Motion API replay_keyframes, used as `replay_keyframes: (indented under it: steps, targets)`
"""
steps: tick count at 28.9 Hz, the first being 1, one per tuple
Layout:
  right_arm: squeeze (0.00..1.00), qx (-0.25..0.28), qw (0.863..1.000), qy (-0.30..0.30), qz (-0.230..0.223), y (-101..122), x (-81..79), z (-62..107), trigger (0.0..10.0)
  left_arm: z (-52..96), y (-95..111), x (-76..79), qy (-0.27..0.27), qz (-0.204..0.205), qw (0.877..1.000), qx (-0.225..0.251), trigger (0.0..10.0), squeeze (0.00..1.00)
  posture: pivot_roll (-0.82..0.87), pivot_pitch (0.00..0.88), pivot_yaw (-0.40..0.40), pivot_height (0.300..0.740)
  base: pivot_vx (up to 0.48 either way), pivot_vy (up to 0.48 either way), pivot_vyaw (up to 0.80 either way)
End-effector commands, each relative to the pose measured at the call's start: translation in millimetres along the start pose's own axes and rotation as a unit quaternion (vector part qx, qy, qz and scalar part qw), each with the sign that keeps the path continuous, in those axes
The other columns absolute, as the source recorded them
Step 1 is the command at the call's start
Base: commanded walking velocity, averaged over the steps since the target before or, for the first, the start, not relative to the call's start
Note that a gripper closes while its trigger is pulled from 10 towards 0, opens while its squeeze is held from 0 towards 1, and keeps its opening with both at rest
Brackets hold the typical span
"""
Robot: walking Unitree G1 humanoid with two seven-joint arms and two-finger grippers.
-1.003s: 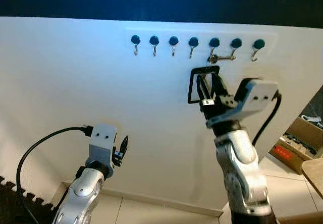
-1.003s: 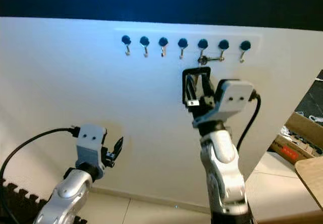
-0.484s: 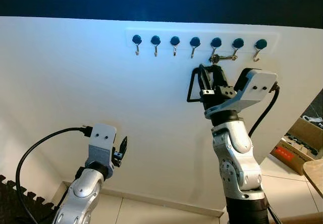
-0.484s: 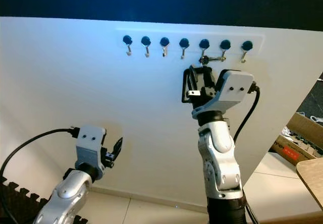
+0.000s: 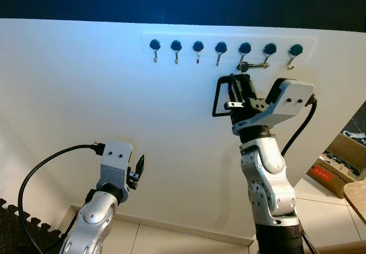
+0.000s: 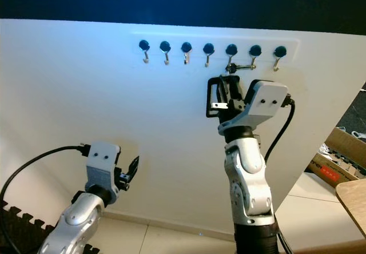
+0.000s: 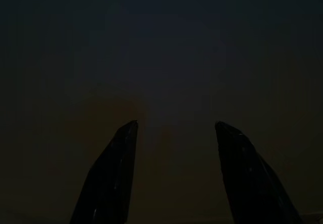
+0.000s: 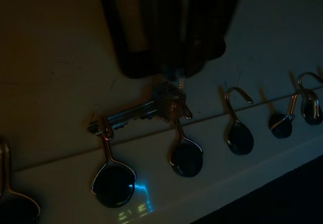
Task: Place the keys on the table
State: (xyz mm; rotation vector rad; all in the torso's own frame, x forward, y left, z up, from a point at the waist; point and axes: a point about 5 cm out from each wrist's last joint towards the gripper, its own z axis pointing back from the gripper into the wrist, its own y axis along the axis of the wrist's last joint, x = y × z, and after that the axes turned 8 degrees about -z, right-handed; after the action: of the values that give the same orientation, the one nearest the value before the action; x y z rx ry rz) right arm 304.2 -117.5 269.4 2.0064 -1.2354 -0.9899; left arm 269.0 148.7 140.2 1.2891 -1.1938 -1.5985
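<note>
Task barely begun: keys (image 5: 250,66) hang on the hook rack (image 5: 229,48), upper right of frame; right gripper (image 5: 235,88) just below, gripping the black frame linked to the key. Left gripper (image 5: 139,168) idle lower left, fingers spread; lift off, carry to table all left

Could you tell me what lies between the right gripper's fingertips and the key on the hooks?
Only the top of the black frame and its small link separate the right gripper from the key, seen in the left eye view.
</note>
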Motion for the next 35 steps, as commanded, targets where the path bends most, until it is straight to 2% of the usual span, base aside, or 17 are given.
replay_keyframes:
  steps: [1,2,3,4,9,10,11,12,13,17,18,20,22,23,26,30,35]
  targets:
    - [0.00,0.001,1.000,-0.003,-0.004,-1,0.6,-0.6,3.3,2.3,-3,1.0,0.001,0.002,1.000,-0.009,10.0,0.00,0.16,0.132,0.036,0.740,0.000,0.000,0.00]
    - [0.00,0.002,1.000,-0.002,-0.005,-1,0.4,-1.0,1.6,2.4,-3,0.9,0.002,0.002,1.000,-0.010,10.0,0.00,0.16,0.132,0.036,0.740,0.000,0.000,0.00]
    - [0.00,0.002,1.000,-0.002,-0.005,-1,0.4,-1.0,1.6,2.4,-3,0.9,0.002,0.002,1.000,-0.010,10.0,0.00,0.16,0.132,0.036,0.740,0.000,0.000,0.00]
    - [0.00,0.003,1.000,0.000,-0.004,0,0.0,-1.4,0.0,2.7,-3,1.1,0.002,0.003,1.000,-0.010,10.0,0.00,0.16,0.132,0.036,0.740,0.000,0.000,0.00]
    - [0.00,0.008,1.000,0.008,0.002,2,-2.0,-2.9,0.0,3.3,-4,1.7,0.004,0.004,1.000,-0.012,10.0,0.00,0.17,0.131,0.028,0.740,0.000,0.000,0.00]
    - [0.00,0.010,1.000,0.010,0.002,3,-2.6,-3.0,1.4,3.3,-4,1.8,0.004,0.004,1.000,-0.012,10.0,0.00,0.17,0.131,0.028,0.740,0.000,0.000,0.00]
    - [0.00,0.013,1.000,0.019,-0.003,5,-4.8,-3.1,4.5,3.3,-4,2.0,0.003,0.004,1.000,-0.012,10.0,0.00,0.17,0.130,0.028,0.740,0.000,0.000,0.00]
    - [0.00,0.013,1.000,0.019,-0.003,5,-4.8,-3.1,4.5,3.3,-4,2.0,0.003,0.004,1.000,-0.012,10.0,0.00,0.17,0.130,0.028,0.740,0.000,0.000,0.00]
    - [0.00,0.017,0.999,0.032,-0.010,8,-7.8,-3.0,10.0,3.2,-4,2.1,0.003,0.004,1.000,-0.012,10.0,0.00,0.17,0.131,0.029,0.740,0.000,0.000,0.00]
    - [0.00,0.021,0.998,0.056,-0.017,11,-12.3,-1.9,10.0,3.1,-4,2.1,0.003,0.004,1.000,-0.012,10.0,0.00,0.17,0.131,0.029,0.740,0.000,0.000,0.00]
    - [0.00,0.022,0.996,0.081,-0.025,15,-16.5,-0.5,10.0,3.0,-5,2.1,0.002,0.004,1.000,-0.013,10.0,0.00,0.17,0.130,0.030,0.740,0.000,0.000,0.00]
    - [0.00,0.022,0.996,0.081,-0.025,15,-16.5,-0.5,10.0,3.0,-5,2.1,0.002,0.004,1.000,-0.013,10.0,0.00,0.17,0.130,0.030,0.740,0.000,0.000,0.00]
    - [0.00,0.013,0.991,0.129,-0.030,19,-22.3,3.1,10.0,2.8,-5,2.3,0.001,0.004,1.000,-0.014,10.0,0.00,0.16,0.130,0.033,0.740,0.000,0.000,0.00]
    - [0.00,0.013,0.991,0.129,-0.030,19,-22.3,3.1,10.0,2.8,-5,2.3,0.001,0.004,1.000,-0.014,10.0,0.00,0.16,0.130,0.033,0.740,0.000,0.000,0.00]
    - [0.00,-0.012,0.983,0.182,-0.025,22,-24.4,11.2,10.0,2.0,-6,2.9,-0.001,0.003,1.000,-0.015,10.0,0.00,0.16,0.129,0.036,0.740,0.000,0.000,0.00]
    - [0.00,-0.009,0.984,0.178,-0.025,25,-21.0,10.5,10.0,1.6,-6,3.1,-0.003,0.003,1.000,-0.015,10.0,0.00,0.16,0.127,0.037,0.740,0.000,0.000,0.00]
    - [0.00,0.006,0.990,0.140,-0.035,30,-11.0,3.9,10.0,0.8,-6,4.1,-0.006,0.003,1.000,-0.015,10.0,0.00,0.15,0.120,0.038,0.740,0.000,0.000,0.00]
